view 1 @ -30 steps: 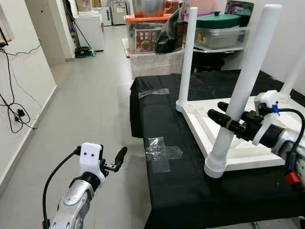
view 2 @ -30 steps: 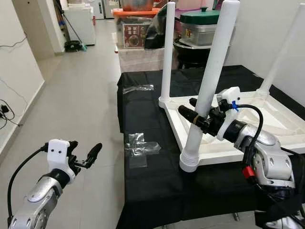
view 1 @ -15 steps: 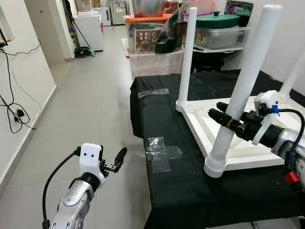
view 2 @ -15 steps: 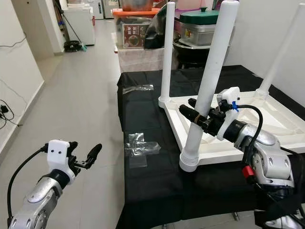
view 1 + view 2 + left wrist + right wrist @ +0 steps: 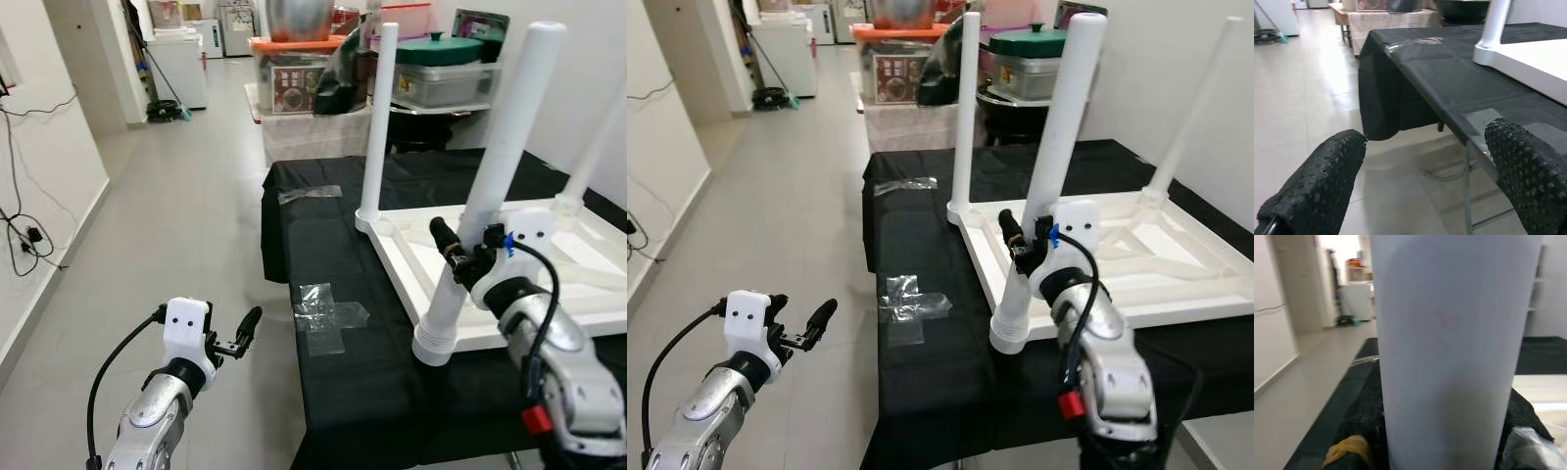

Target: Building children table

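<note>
A white children's table [image 5: 509,328] lies upside down on a black-clothed table [image 5: 333,245], its white legs pointing up. My right gripper [image 5: 1019,243] is shut on the near leg [image 5: 500,147], low on it, above its screw collar. In the right wrist view that leg [image 5: 1449,347] stands right against the black fingers [image 5: 1359,431]. A far leg [image 5: 377,117] stands at the back left corner and another [image 5: 1190,108] at the right. My left gripper [image 5: 240,333] hangs open over the floor to the left of the cloth, with nothing between its pads [image 5: 1327,181].
Strips of clear tape [image 5: 328,315] lie on the cloth near its left edge. Stacked storage boxes [image 5: 304,73] and a green-lidded container [image 5: 446,69] stand behind the table. A white fridge [image 5: 176,64] and wall cables [image 5: 24,235] are at the left. Open tiled floor runs along the left.
My right arm has swung round nearer to me, its wrist now close in front of the near leg, still shut on it. The view has shifted slightly. The left arm is unchanged.
</note>
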Robot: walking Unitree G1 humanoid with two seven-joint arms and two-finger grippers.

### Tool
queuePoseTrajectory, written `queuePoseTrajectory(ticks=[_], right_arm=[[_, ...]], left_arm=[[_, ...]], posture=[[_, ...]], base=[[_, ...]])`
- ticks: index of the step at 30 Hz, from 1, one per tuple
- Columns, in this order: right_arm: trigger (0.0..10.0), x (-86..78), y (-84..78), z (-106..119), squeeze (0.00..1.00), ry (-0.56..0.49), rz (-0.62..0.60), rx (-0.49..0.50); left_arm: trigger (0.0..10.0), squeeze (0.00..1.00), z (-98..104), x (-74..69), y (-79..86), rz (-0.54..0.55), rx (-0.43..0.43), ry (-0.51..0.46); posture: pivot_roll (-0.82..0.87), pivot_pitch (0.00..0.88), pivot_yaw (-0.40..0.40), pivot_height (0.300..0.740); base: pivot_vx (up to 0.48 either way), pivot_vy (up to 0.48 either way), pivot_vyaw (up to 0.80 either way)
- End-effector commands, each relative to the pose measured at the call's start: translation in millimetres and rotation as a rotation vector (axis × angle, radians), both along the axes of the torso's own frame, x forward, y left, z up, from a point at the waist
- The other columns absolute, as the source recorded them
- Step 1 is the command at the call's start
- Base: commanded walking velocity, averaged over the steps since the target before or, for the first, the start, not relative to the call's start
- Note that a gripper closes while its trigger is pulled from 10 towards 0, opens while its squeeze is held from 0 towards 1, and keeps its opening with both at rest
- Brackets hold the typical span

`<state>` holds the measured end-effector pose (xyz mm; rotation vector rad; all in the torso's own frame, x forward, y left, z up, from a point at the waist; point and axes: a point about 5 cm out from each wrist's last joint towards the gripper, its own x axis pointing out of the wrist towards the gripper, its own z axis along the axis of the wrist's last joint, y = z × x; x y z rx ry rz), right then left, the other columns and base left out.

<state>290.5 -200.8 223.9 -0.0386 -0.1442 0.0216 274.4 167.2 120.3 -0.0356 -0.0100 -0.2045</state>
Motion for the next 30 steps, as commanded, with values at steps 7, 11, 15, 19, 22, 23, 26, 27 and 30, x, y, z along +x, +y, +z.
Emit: queuePoseTrajectory(ticks=[7,11,15,19,22,23,26,27,30], right_arm=[[0.0,-7.4,-5.5,-38,0.00,0.188,-0.203,0.044],[4.0,-6.3,0.9,-37,0.00,0.204,-0.230,0.046],[10.0,-5.3,3.1,-37,0.00,0.212,-0.216,0.045],[10.0,-6.5,-1.4,-25,0.07,0.166,-0.204,0.013],[10.0,-9.1,-5.1,-21,0.15,0.149,-0.207,-0.006],[10.0,-10.2,-5.2,-19,0.11,0.145,-0.198,-0.020],[10.0,-11.0,-4.8,-18,0.11,0.143,-0.189,-0.034],[10.0,-11.3,-3.4,-16,0.05,0.139,-0.178,-0.032],[10.0,-11.4,-3.0,-16,0.05,0.139,-0.175,-0.031]], left_arm=[[10.0,0.00,-4,-2.2,-1.9,0.003,0.001,0.009],[10.0,0.00,-4,-2.1,-2.5,0.005,-0.001,0.010],[10.0,0.00,-4,-2.0,-2.5,0.005,-0.002,0.010],[10.0,0.00,-5,-1.5,-2.1,0.004,-0.001,0.009],[10.0,0.00,-5,-1.3,-1.6,0.003,0.000,0.010],[10.0,0.00,-5,-1.1,-2.2,0.000,0.001,0.010],[10.0,0.00,-5,-0.8,-3.0,-0.003,0.001,0.010],[10.0,0.00,-5,0.0,-4.3,-0.008,0.000,0.009],[10.0,0.00,-5,0.2,-4.6,-0.010,0.000,0.009]], posture=[[0.00,0.000,-0.006,0.740],[0.00,0.000,-0.009,0.740],[0.00,0.000,-0.009,0.740],[-0.01,0.000,-0.004,0.740],[-0.02,0.000,0.002,0.740],[-0.02,0.000,0.002,0.740],[-0.02,0.000,0.002,0.740],[-0.02,0.000,0.007,0.740],[-0.02,0.000,0.007,0.740]], base=[[0.000,0.000,0.00],[0.000,0.000,0.00],[0.000,0.000,0.00],[0.000,0.000,0.00],[0.000,0.000,0.00],[0.000,0.000,0.00],[0.000,0.000,0.00],[0.000,0.000,0.00],[0.000,0.000,0.00]])
